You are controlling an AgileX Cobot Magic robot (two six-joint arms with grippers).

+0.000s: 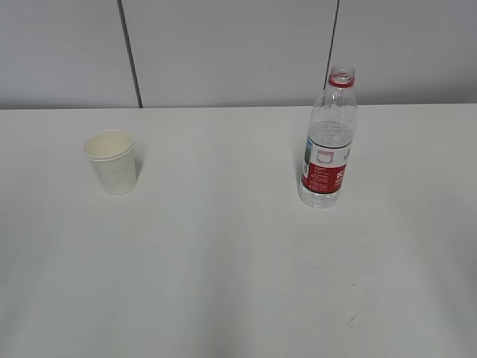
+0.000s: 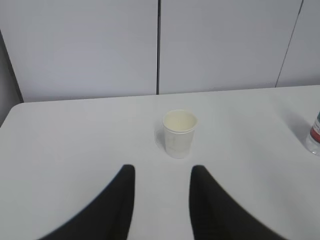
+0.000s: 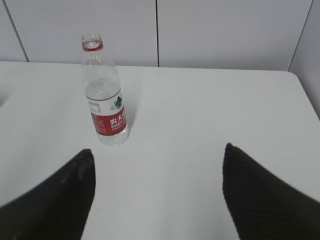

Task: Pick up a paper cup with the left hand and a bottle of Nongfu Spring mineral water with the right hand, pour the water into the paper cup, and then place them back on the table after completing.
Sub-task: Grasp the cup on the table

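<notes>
A white paper cup [image 1: 112, 162] stands upright on the left of the white table [image 1: 223, 246]; the left wrist view shows the cup [image 2: 179, 133] ahead of my left gripper [image 2: 162, 171], whose black fingers are open with only bare table between them. An uncapped clear bottle [image 1: 328, 142] with a red label and red neck ring stands on the right, partly filled with clear water. In the right wrist view the bottle [image 3: 105, 95] is ahead and to the left of my right gripper [image 3: 158, 150], which is wide open and empty. Neither arm shows in the exterior view.
A grey panelled wall [image 1: 223, 52] runs behind the table's far edge. The bottle's base [image 2: 315, 137] shows at the right edge of the left wrist view. The table's right edge [image 3: 305, 105] appears in the right wrist view.
</notes>
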